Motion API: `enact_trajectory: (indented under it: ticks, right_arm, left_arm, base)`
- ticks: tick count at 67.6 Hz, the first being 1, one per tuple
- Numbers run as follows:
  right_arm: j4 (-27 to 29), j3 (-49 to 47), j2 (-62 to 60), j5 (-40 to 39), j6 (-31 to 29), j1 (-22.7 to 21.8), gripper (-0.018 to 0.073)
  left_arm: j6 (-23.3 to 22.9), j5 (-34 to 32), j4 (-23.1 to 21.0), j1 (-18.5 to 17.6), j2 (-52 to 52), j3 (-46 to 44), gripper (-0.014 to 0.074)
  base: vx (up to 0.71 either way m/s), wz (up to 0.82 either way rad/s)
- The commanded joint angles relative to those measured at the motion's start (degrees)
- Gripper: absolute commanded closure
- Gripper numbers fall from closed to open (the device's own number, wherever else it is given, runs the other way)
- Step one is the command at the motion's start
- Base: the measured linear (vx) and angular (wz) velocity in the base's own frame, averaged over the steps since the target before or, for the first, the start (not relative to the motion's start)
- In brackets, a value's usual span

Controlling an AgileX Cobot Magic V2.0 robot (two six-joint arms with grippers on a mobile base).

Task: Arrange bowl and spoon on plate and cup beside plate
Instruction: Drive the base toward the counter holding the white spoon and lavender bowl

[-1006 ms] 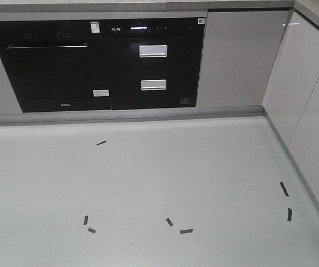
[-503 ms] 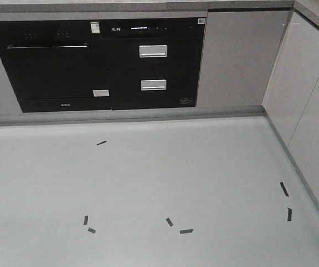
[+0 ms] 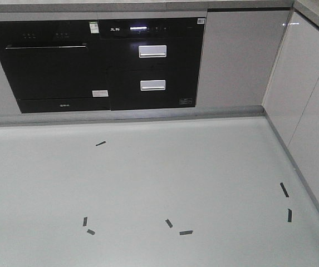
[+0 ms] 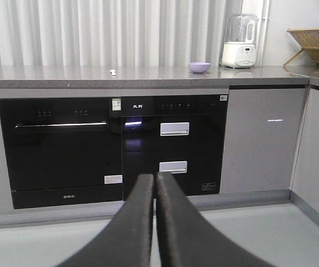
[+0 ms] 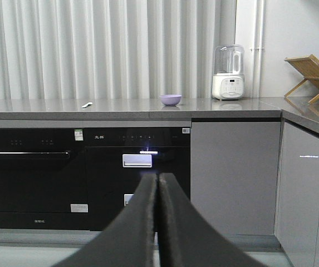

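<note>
A lavender bowl (image 4: 199, 67) sits on the grey counter (image 4: 148, 73) far ahead; the right wrist view shows the same bowl (image 5: 170, 99). A small pale spoon (image 5: 87, 104) lies on the counter left of the bowl, a tiny speck in the left wrist view (image 4: 112, 72). The plate and the cup are out of view. My left gripper (image 4: 155, 177) is shut on nothing, well below and short of the counter. My right gripper (image 5: 157, 177) is likewise shut with nothing in it. Neither gripper shows in the front-facing view.
Black built-in appliances (image 3: 98, 61) fill the cabinet front under the counter. A white blender (image 5: 227, 72) and a wooden rack (image 5: 312, 78) stand on the counter at right. Grey cabinets (image 3: 315, 111) line the right side. Short black tape marks (image 3: 186, 232) dot the floor.
The front-facing view has shifted slightly: the appliances sit a touch further left and the floor marks a touch lower than a second ago.
</note>
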Motion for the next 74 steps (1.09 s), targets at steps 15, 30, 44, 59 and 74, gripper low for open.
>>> enact_trajectory:
  ticks: [15, 30, 44, 59, 74]
  right_arm:
    - [-0.1, 0.5, -0.2, -4.2, -0.2, -0.4, 0.0570]
    - [-0.1, 0.5, -0.2, -4.2, -0.2, -0.4, 0.0570]
    - [-0.1, 0.5, -0.2, -4.2, -0.2, -0.4, 0.0570]
    - [-0.1, 0.5, -0.2, -4.2, -0.2, -0.4, 0.0570]
    - [-0.1, 0.5, -0.2, -4.2, -0.2, -0.4, 0.0570]
  left_arm:
    - [-0.1, -4.4, -0.5, 0.0, -0.8, -1.0, 0.0603]
    - [-0.1, -4.4, -0.5, 0.0, -0.8, -1.0, 0.0603]
    - [-0.1, -4.4, -0.5, -0.2, -0.8, -1.0, 0.0603]
    - [-0.1, -4.4, -0.5, -0.5, -0.8, -1.0, 0.0603]
    - [-0.1, -4.4, -0.5, -1.0, -0.8, -1.0, 0.0603]
  base:
    - [0.06, 0.00]
    - [0.11, -0.06]
    - [0.13, -0.02]
    - [0.12, 0.12]
    - [0.15, 0.10]
